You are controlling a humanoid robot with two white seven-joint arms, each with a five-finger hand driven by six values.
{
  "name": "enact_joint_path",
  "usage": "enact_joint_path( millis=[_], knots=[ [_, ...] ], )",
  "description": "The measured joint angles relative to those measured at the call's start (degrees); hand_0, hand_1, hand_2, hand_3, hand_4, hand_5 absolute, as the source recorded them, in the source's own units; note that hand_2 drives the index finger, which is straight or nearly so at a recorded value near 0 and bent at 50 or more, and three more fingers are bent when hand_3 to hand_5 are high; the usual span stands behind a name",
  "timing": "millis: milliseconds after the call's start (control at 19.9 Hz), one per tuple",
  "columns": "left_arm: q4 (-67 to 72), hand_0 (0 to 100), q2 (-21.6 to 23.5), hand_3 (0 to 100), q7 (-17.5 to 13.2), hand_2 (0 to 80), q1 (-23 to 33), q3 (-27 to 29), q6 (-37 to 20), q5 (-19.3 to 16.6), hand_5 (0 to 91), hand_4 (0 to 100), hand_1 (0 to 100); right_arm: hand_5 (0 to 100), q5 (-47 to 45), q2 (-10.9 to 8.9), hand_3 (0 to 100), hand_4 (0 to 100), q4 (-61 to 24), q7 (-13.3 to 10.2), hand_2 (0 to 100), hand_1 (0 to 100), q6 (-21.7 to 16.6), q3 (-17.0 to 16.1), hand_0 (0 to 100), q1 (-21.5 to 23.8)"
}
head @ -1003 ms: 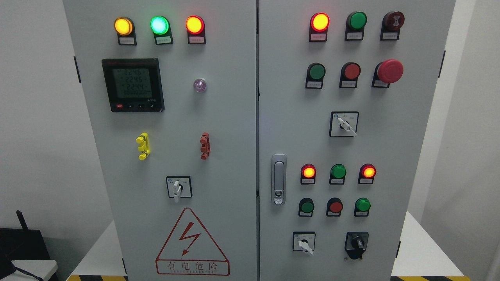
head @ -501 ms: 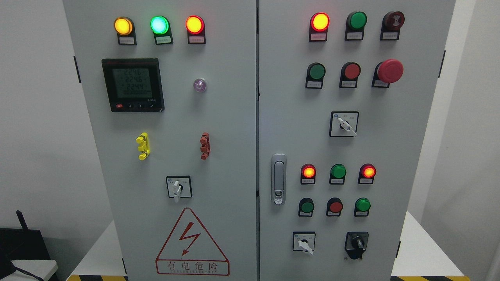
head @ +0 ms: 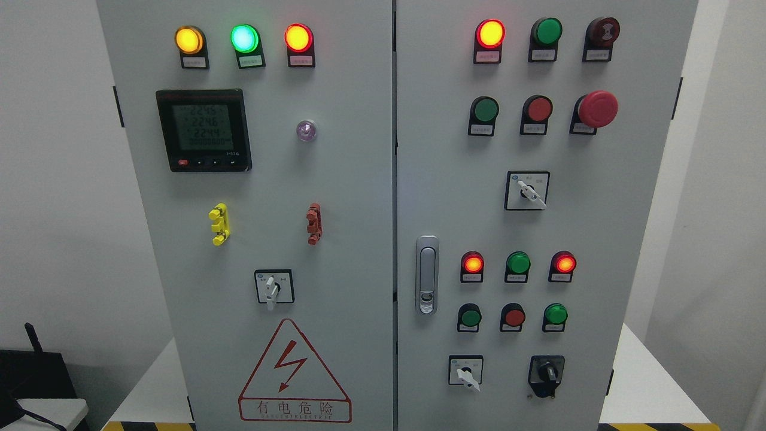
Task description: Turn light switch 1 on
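Neither robot hand of mine shows in the head view, so I cannot tell how open either is or whether it holds anything. Starting at the left door, the rotary selector (head: 273, 287) sits low, below the meter (head: 203, 130) and above the high-voltage warning triangle (head: 294, 372). Past the door latch (head: 426, 274), the right door carries three more white or black selectors: one mid-panel (head: 526, 191), one near the bottom (head: 466, 371) and a black knob (head: 546, 374) beside it. The labels are too small for me to read, so I cannot say which of these is light switch 1, and the main risk I judge is turning the wrong one. The red mushroom stop button (head: 596, 109) at upper right stands proud of the panel; an arm rising blind could strike it.
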Motion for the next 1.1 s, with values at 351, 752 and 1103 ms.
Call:
enact_joint_path(
  millis=[351, 752, 1103],
  knots=[
    [-3.52, 14, -0.24, 62, 4.02, 43.6, -3.41, -7.60, 1.44, -2.72, 56.4, 68, 25, 0, 0.00, 0.00, 0, 0, 0.00, 0.00, 0, 39, 0.00, 0.00, 12, 0.00],
    [-5.77, 3, -1.99, 68, 9.59, 49.5, -6.62, -16.84, 7.85, -6.42, 62.9, 71, 34, 0, 0.00, 0.00, 0, 0, 0.00, 0.00, 0, 39, 0.00, 0.00, 12, 0.01],
    [-6.75, 2, -3.01, 69, 15.90, 50.1, -7.78, -23.01, 13.37, -8.63, 64.0, 72, 38, 0, 0.00, 0.00, 0, 0, 0.00, 0.00, 0, 39, 0.00, 0.00, 12, 0.01]
  ],
)
